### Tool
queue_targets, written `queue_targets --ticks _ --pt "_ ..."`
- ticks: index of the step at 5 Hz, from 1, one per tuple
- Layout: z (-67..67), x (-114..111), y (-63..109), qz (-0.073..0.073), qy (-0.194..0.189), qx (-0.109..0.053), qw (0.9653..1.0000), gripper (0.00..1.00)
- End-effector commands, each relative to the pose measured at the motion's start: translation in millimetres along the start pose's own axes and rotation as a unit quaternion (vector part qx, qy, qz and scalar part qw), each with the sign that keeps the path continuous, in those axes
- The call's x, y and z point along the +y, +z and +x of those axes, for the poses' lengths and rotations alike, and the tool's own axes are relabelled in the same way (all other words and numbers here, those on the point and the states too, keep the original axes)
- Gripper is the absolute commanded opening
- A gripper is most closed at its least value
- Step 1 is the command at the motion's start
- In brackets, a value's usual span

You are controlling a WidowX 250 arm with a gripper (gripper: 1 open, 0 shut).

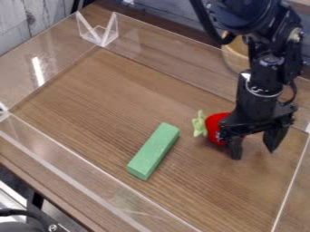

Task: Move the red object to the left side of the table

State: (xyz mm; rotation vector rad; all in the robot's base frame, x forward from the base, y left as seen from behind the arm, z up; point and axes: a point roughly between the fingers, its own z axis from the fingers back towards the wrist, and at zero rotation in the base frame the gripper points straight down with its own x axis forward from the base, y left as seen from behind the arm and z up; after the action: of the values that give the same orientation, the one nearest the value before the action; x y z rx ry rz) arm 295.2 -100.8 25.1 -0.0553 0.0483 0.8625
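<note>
Your gripper's (248,143) jaws are spread, gripping nothing, with the red toy fruit (216,121) right against them on the table's (103,104) right side. Push sideways like this and the round fruit could roll away or catch the green block (152,151).

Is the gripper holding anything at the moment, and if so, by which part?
Nothing is held; the gripper is open, beside the red toy fruit.
</note>
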Motion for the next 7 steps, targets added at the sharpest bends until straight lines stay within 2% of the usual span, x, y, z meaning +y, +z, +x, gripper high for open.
queue_targets --ticks 1,7 --pt "10.7 -11 12.6 -0.026 0.013 -0.016 0.9995 1.00" --pt "23.5 -9 -0.2 -0.018 0.058 -0.017 0.9980 1.00"
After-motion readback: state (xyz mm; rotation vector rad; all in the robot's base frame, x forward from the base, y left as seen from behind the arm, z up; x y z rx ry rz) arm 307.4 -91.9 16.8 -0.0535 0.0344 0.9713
